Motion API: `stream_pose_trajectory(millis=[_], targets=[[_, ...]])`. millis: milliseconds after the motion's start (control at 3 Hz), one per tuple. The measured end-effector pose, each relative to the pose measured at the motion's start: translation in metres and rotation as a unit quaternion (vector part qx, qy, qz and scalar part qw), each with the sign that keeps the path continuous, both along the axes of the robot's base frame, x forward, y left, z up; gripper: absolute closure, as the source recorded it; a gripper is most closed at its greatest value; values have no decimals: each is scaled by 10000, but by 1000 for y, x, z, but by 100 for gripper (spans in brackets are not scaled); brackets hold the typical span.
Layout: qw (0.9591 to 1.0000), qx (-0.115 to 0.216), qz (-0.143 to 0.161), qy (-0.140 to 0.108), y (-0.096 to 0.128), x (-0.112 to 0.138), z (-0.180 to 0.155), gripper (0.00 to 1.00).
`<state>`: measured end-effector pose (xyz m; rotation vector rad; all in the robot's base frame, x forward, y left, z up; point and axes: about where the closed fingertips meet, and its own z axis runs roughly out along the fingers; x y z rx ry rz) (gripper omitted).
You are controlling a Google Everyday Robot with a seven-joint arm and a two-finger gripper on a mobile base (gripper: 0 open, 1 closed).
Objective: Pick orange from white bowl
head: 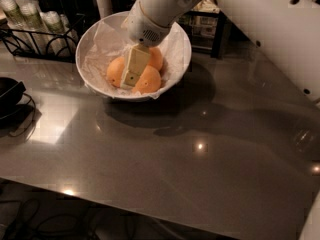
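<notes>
The robot's cream-coloured two-finger gripper (129, 79) reaches down from the white arm (260, 24) in the upper right of the frame into the wide round white bowl (84, 74) lined with crumpled white paper, above centre. Its tip sits low in the bowl, in the narrow gap between two fruits. The round yellow-orange orange at the front (149, 80) lies just right of it and the left orange (115, 70) just left of it. The gripper is open; I cannot tell whether it presses on either fruit. The rear orange (157, 58) lies behind, partly hidden by the gripper's body.

The three fruits crowd together, touching, in the bowl's middle; bare paper shows on both sides.

Behind the bowl in the upper left stands a black wire rack (30, 36) holding pale bottles (22, 14), near the bowl's rim. A dark shelf frame (220, 34) stands behind at the upper right. A black object with cables (9, 93) lies at the left edge.

The grey reflective tabletop (175, 174) spreads across the lower frame to its near edge.
</notes>
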<state>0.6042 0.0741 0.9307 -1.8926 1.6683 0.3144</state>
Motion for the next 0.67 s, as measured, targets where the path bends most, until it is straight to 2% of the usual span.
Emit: stream_pose_trajectory(millis=[667], targets=[[9999, 131, -57, 16, 3, 6, -3, 0]])
